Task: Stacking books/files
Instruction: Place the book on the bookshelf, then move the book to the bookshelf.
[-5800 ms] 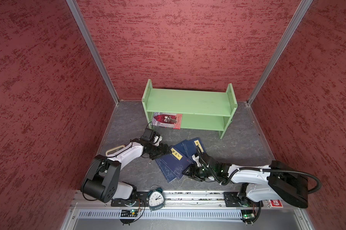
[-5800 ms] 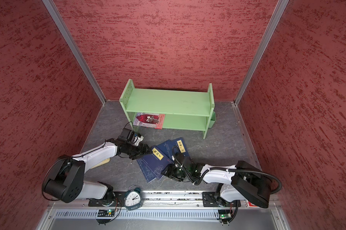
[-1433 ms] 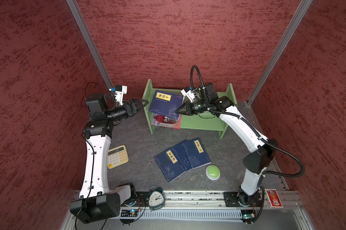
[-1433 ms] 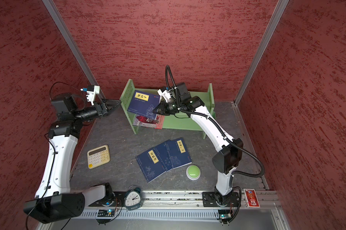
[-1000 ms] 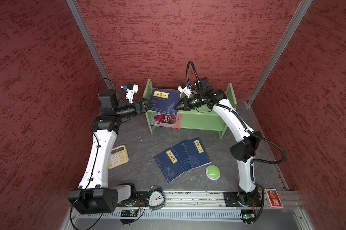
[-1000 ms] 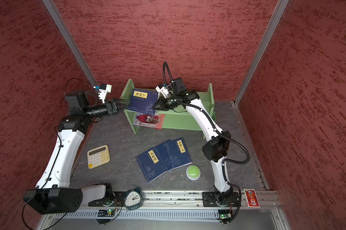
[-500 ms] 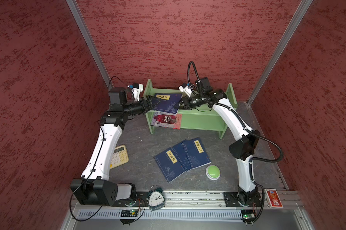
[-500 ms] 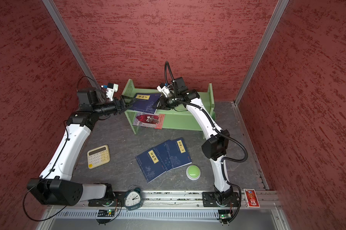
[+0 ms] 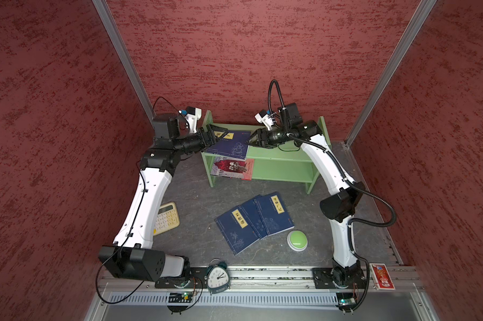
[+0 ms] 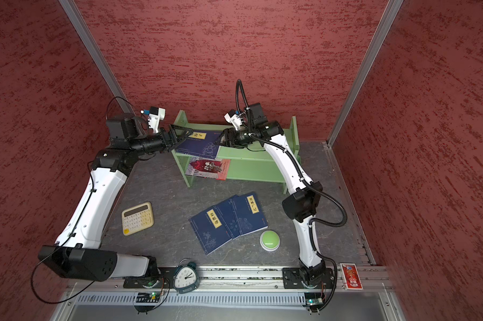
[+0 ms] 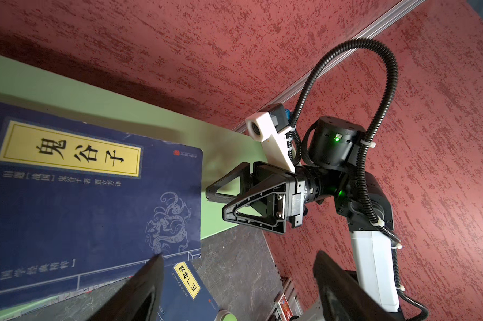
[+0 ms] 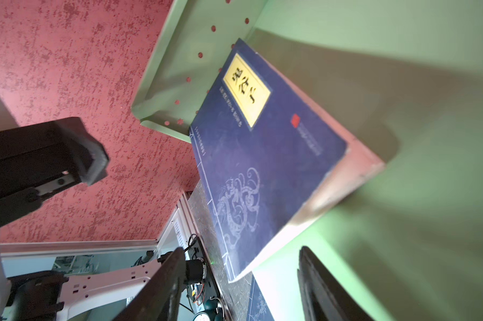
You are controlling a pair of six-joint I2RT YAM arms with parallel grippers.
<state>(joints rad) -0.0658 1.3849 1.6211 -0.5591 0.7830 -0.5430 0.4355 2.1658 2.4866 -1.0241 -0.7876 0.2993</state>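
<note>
Navy book lies flat on top board of green shelf, pushed twd its L end panel, front edge overhanging a bit; seen in both top views. R gripper sits just off the book's free side edge, jaws apart, nothing betw them. L wrist view shows a clear gap to the cover. L gripper hangs over the label corner, fingers spread wide, no grip; can't tell if a tip touches. Reads as book parked on shelf, arms flanking it, prob to square it or back off. Red-and-white book on lower board directly below, poking out front. 3 more navy books fanned and overlapping on floor, not yet shelved, so job approx part done. Floor = grey marbled mat. Also calculator, green button, alarm clock by front rail, red packet at rail's R end. Walls red, rough-textured, on 3 sides.
</note>
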